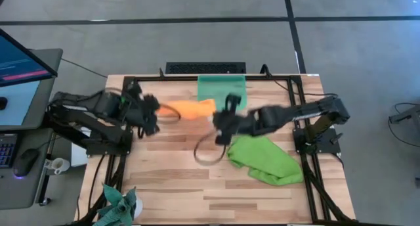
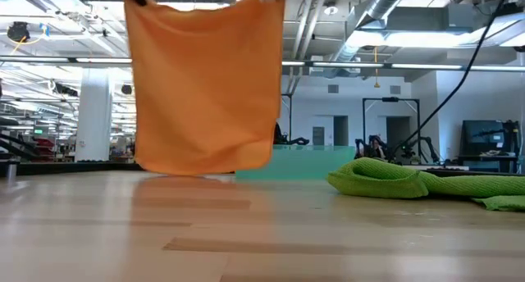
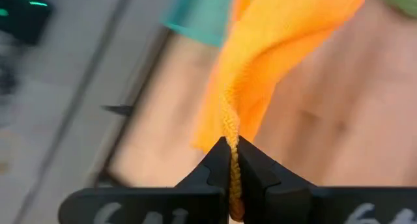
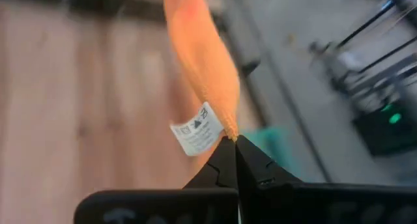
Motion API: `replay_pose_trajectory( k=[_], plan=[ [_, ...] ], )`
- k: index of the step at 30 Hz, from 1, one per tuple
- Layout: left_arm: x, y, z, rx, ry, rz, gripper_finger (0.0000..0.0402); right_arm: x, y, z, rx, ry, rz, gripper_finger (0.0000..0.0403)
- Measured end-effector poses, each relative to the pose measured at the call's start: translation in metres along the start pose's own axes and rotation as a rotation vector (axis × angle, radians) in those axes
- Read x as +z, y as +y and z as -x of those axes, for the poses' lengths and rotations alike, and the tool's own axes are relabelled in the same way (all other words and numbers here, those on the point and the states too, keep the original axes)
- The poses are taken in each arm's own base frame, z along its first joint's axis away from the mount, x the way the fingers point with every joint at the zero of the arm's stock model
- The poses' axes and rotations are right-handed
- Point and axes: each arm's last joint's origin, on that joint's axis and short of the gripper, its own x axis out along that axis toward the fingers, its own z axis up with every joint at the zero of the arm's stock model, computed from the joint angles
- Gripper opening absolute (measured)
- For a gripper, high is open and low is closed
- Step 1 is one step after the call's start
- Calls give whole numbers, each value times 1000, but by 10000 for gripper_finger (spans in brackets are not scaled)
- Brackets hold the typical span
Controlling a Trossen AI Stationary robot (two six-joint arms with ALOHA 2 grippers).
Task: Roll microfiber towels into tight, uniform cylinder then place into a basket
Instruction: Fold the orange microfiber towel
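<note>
The orange towel [image 2: 205, 85] hangs as a flat sheet between my two grippers, above the middle of the table; in the high view the orange towel [image 1: 190, 109] shows as a narrow strip. My left gripper [image 1: 154, 112] is shut on its upper left corner, my right gripper [image 1: 221, 119] on its upper right corner. The lime green towel [image 1: 264, 159] lies crumpled on the table at the right. The teal basket [image 1: 222, 88] stands at the far edge, behind the orange towel. My left gripper [image 3: 232, 149] pinches the orange towel's upper corner [image 3: 228, 129] between its two fingers, slanting downward from the table's left. The cloth is bunched at the fingers and hangs below them. My right gripper [image 4: 234, 142] pinches the other upper corner [image 4: 225, 123], beside the white care label [image 4: 195, 129], slanting down from the right. The top edge [image 2: 205, 1] runs fairly straight between both holds, and the lower edge [image 2: 197, 169] hangs just above the table.
A dark teal-grey plant stands at the near left corner. A cable loop [image 1: 207, 150] hangs below my right arm over the table's middle. The black frame [image 1: 298, 121] runs along the table's sides. Bare wood shows in front of the towels.
</note>
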Motion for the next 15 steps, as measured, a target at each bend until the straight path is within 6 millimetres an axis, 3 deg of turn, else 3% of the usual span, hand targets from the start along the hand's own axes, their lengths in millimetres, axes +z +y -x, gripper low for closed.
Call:
replay_pose_trajectory(
  k=[8, 15],
  plan=[
    [-47, -71, -29, -163, 67, 17, 0, -22, 95, -8, 130, 123, 22, 4],
    [-91, -120, -45, -358, 98, 117, 0, -38, 145, 0, 262, 181, -12, 4]
  ],
)
